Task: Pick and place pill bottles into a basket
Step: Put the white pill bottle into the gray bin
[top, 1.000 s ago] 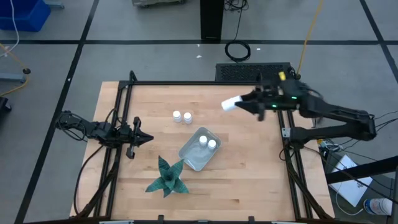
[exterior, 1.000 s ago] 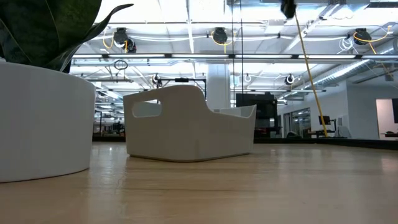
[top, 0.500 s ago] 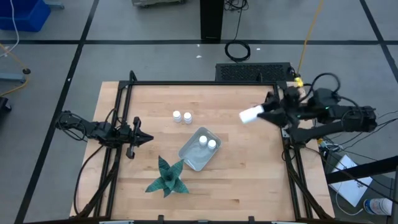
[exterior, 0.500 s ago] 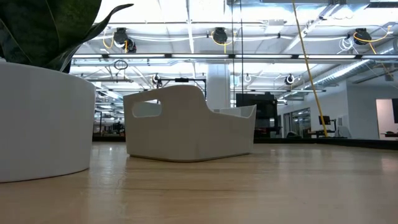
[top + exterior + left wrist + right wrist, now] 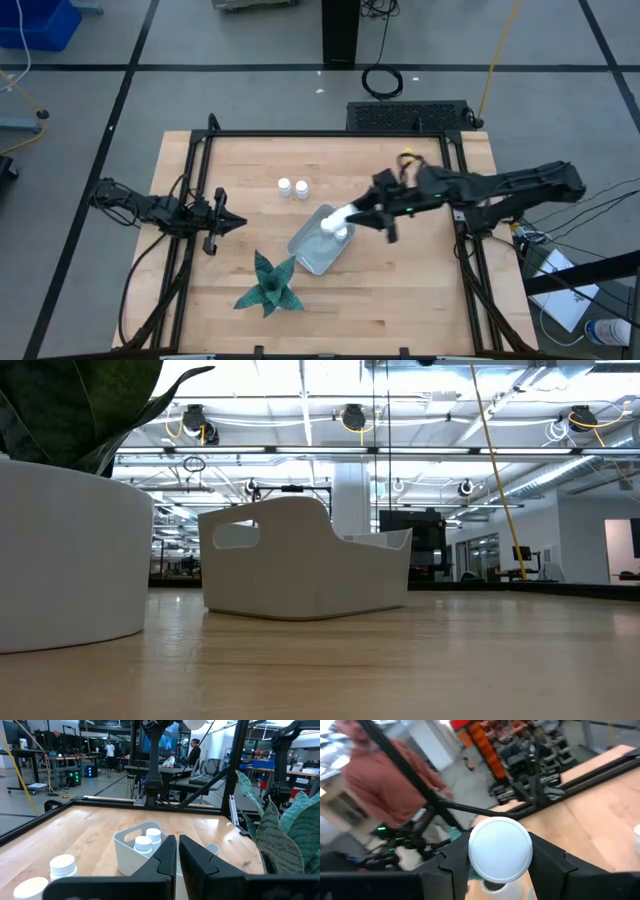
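My right gripper is shut on a white pill bottle above the far right end of the basket, a shallow pale tray. Two bottles stand in the basket and also show in the left wrist view. Two more bottles stand on the table beyond the basket. My left gripper waits shut at the table's left, pointing at the basket. My right gripper pinches the bottle between its two fingers, one on each side of its round body, near the round end that faces the wrist camera. The fingers come from the table's right, along the bottle. The bottle is lifted clear and sticks out leftward over the basket.
A green spiky plant stands near the front edge, left of the basket; its white pot fills the low view's left. A black frame runs along the table's far and side edges. A person in a red top stands beyond the table.
My right gripper has carried the bottle from the table's far right toward the near edge and then leftward to above the basket's right end. The bottle has stayed in the shut fingers, clear of the table.
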Tool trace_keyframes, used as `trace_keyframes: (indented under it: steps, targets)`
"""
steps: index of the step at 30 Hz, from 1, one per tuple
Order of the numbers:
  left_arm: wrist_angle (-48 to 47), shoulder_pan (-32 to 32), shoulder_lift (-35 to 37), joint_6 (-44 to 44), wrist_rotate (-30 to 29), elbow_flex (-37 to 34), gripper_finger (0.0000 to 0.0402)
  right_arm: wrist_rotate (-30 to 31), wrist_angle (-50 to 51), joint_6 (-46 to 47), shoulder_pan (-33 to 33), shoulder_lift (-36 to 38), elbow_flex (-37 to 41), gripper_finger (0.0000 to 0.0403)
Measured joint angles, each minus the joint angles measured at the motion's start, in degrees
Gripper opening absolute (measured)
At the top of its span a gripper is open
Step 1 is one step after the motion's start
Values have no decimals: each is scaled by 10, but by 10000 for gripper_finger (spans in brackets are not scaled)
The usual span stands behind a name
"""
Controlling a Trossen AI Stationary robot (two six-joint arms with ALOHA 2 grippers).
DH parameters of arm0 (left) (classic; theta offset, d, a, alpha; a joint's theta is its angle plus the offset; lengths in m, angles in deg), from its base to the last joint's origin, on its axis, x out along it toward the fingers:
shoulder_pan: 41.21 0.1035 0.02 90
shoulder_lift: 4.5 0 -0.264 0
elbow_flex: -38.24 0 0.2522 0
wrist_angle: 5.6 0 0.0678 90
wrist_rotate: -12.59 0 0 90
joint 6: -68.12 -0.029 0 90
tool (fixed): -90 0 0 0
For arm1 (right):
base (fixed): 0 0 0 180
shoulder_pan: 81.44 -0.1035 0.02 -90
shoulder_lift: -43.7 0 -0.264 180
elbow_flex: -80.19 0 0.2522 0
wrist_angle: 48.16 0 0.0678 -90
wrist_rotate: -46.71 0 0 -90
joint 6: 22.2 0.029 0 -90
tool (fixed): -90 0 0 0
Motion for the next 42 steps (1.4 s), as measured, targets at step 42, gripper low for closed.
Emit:
trace_keyframes:
  steps: [42]
  targets:
    - [0,0,0,0,0,0,26,95,297,31,-31,-325,-141,156]
